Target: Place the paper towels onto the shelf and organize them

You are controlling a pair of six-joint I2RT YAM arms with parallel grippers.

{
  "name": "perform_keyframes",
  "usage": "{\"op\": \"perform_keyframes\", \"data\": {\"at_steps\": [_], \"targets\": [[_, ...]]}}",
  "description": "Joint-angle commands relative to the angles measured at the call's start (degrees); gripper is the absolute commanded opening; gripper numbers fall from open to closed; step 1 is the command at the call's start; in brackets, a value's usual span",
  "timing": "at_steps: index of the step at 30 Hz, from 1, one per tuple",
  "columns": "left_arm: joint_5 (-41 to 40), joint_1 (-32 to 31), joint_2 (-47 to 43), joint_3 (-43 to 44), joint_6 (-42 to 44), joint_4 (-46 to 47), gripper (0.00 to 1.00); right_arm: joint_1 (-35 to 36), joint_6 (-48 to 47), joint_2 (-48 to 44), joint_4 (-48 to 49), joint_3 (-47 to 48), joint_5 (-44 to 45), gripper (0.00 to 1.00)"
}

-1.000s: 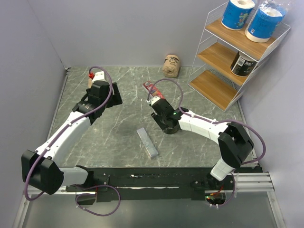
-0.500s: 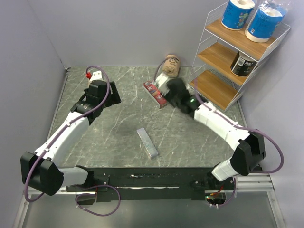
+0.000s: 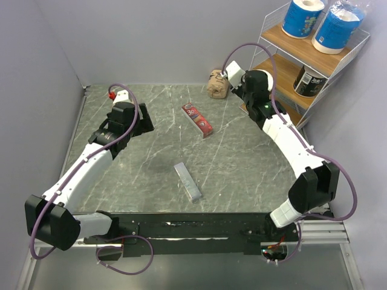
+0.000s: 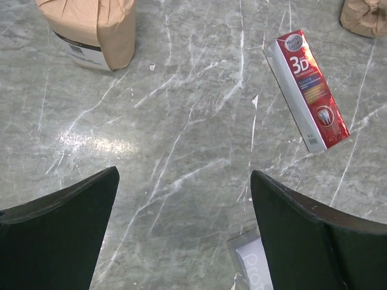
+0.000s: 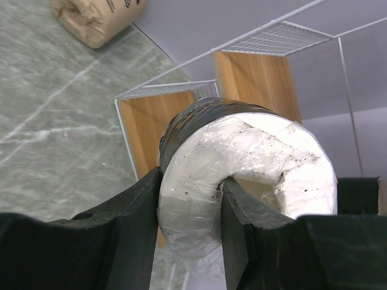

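top: right claw (image 3: pixel 245 87) hangs just left of white wire shelf with wooden tiers (image 3: pixel 281 70), nearer arm; bottom tier bare | left wrist: left claw (image 4: pixel 187 241) released, empty, over grey marble tabletop (image 4: pixel 181 121), well off shelf | right wrist: right claw (image 5: pixel 190 208) clenched on black-wrapped paper-towel roll (image 5: pixel 248 151), long axis toward shelf (image 5: pixel 260 78) ahead

"3D" on red packet (image 4: pixel 307 90)

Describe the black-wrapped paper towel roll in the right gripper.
The black-wrapped paper towel roll is a cylinder, glossy black film round its side, crinkled clear plastic over its white end, which faces the wrist camera. The right gripper is shut on its wall, one finger outside, one seemingly in the hollow core. It is held aloft near the white wire shelf with wooden tiers.
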Motion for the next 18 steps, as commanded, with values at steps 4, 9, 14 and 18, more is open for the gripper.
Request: {"op": "perform_keyframes", "data": {"at_steps": [4,9,14,18], "targets": [[0.41,0.23,-1.79,1.47,-0.96,1.86,0.97,-1.35,-4.7,1.68,5.15,6.54,-1.08,0.34],[0.58,0.23,-1.7,1.64,-0.96,1.6,0.97,-2.15,-6.81,3.97,4.45,9.88,-0.82,0.34],[1.28,0.23,-2.4,1.2,-1.05,2.21,0.96,-3.9,-7.51,7.3,2.08,15.32,-1.87,0.34],[1.72,0.23,-2.14,1.29,-1.05,2.21,0.96,-4.69,-9.01,9.33,1.46,18.15,-2.22,0.36]]}}
